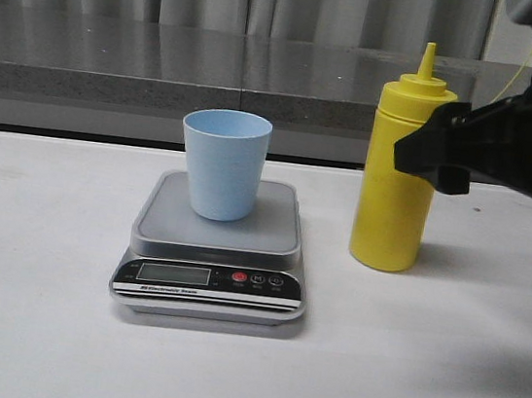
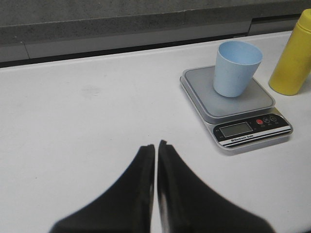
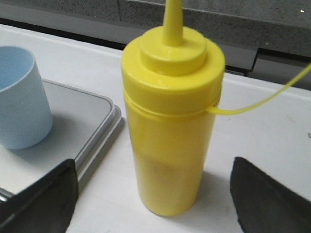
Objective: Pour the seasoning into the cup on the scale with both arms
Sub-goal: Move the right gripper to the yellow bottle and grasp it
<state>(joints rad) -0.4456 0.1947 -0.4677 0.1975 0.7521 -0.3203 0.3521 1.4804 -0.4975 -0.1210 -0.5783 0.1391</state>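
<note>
The pale blue cup (image 1: 223, 162) stands upright on the silver-grey scale (image 1: 212, 275) in the middle of the table. The tall yellow seasoning bottle (image 1: 396, 192) stands upright to the right of the scale, nozzle bare, its cap dangling on a thin tether (image 3: 265, 99). My right gripper (image 3: 154, 194) is open, its fingers wide apart on either side of the bottle (image 3: 170, 126) and not touching it; in the front view it (image 1: 444, 154) is level with the bottle's upper body. My left gripper (image 2: 156, 145) is shut and empty over bare table, left of the scale (image 2: 235, 107) and cup (image 2: 236, 68).
A grey stone ledge (image 1: 166, 63) runs along the back of the white table (image 1: 33, 325), with grey curtains behind it. The scale's display (image 1: 174, 272) is blank and faces the front.
</note>
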